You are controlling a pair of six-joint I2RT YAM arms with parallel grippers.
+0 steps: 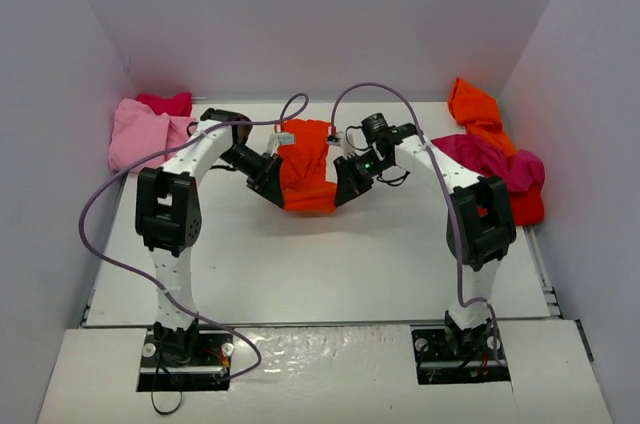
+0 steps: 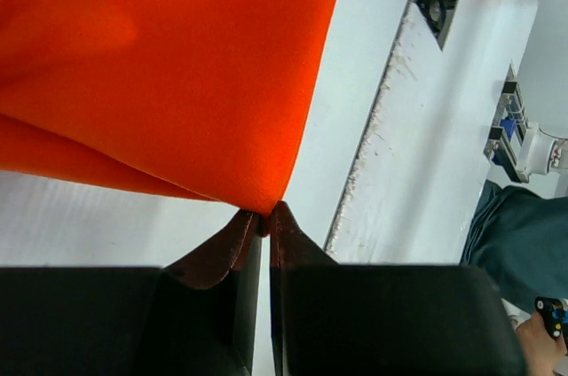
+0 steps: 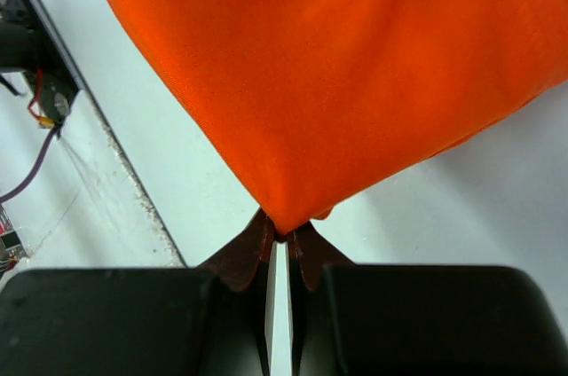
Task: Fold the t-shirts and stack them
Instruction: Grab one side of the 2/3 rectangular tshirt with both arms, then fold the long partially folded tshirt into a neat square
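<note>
- Currently clamped on orange t-shirt (image 1: 306, 164) corners, left gripper (image 2: 265, 223) and right gripper (image 3: 282, 234), at the very edge.
- Risks slipping free under a hard tug, given shallow bite.

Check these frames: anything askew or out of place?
Nothing damaged. The orange t-shirt sags bunched between the left claw and right claw, each shut on a corner. A crumpled pink heap sits far left, a magenta heap far right.

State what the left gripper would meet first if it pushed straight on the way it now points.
The orange t-shirt: the left gripper is shut on its corner, and the cloth spreads directly ahead. What lies behind the cloth is hidden.
</note>
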